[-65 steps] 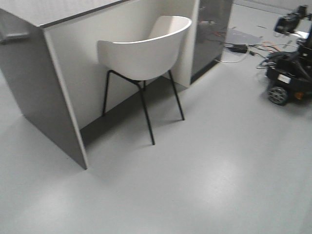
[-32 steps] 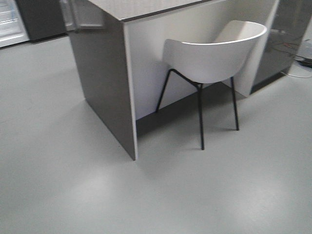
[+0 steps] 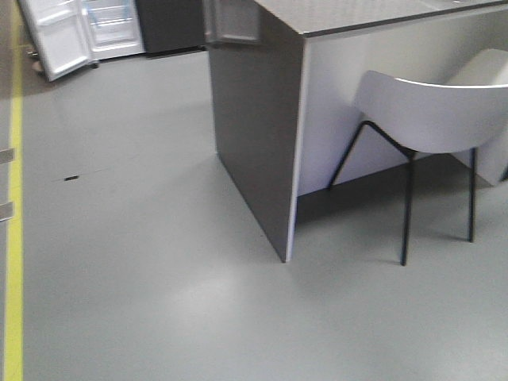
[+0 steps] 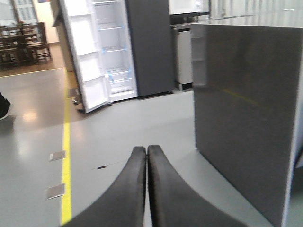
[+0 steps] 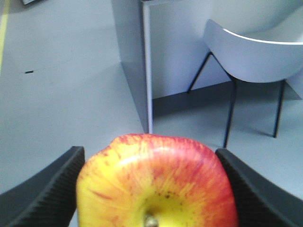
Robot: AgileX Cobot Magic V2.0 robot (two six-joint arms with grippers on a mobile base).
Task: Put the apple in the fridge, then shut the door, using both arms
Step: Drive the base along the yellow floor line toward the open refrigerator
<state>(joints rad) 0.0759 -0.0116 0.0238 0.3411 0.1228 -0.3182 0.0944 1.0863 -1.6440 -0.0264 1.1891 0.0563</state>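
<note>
Front view has swung left, chair (image 3: 432, 111) now rightward, fridge (image 3: 111, 24) entering top-left; right gripper (image 5: 149, 165) pinches apple (image 5: 156, 184) between its fingers, left gripper (image 4: 147, 153) pressed together.

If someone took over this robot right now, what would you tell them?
Left gripper: shut, empty.
Right gripper: shut on the glossy red-and-yellow apple.
The tall dark grey fridge, white inside, stands across the grey floor, its white-lined door open.
Done: apple in hand.
Left: reach the fridge, put the apple in, close the door.
</note>
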